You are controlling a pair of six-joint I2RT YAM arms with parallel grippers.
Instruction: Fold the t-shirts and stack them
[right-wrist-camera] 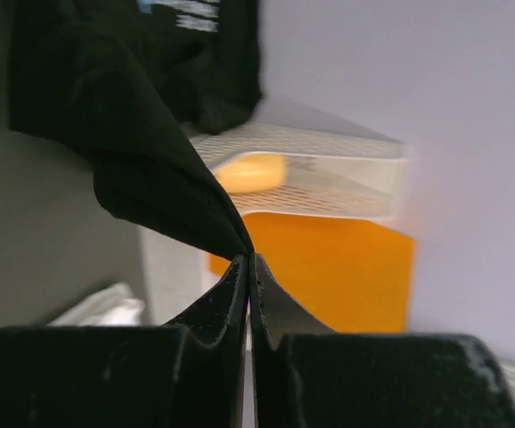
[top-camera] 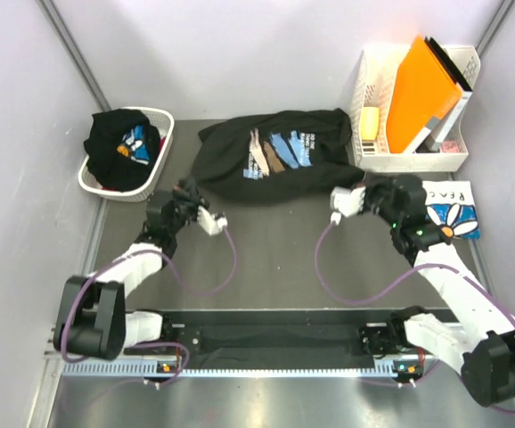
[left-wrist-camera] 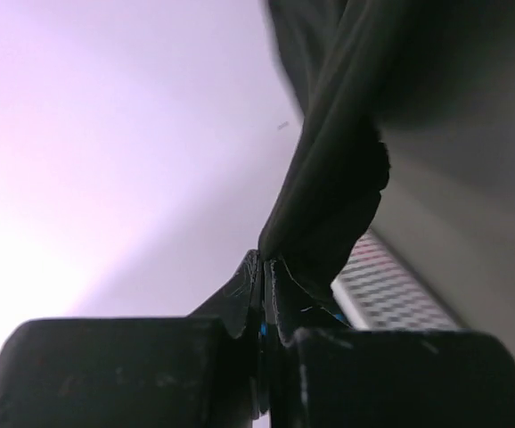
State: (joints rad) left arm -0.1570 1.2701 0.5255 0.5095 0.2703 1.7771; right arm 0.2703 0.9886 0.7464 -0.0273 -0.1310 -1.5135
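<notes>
A black t-shirt point(top-camera: 271, 160) with a blue, white and tan chest print lies spread at the back middle of the table. My left gripper point(top-camera: 186, 190) is shut on its near left corner; in the left wrist view the black cloth point(left-wrist-camera: 333, 192) rises from the pinched fingertips point(left-wrist-camera: 264, 267). My right gripper point(top-camera: 357, 189) is shut on the shirt's near right corner point(right-wrist-camera: 151, 192), with the fabric caught between the closed tips point(right-wrist-camera: 247, 260). A folded white t-shirt point(top-camera: 452, 209) with a blue daisy print lies at the right. Another black t-shirt point(top-camera: 119, 147) is bunched in the basket.
A white laundry basket point(top-camera: 159, 147) stands at the back left. A white file rack point(top-camera: 373, 98) with an orange folder point(top-camera: 422, 89) stands at the back right. Purple cables point(top-camera: 231, 263) loop over the dark table between the arms.
</notes>
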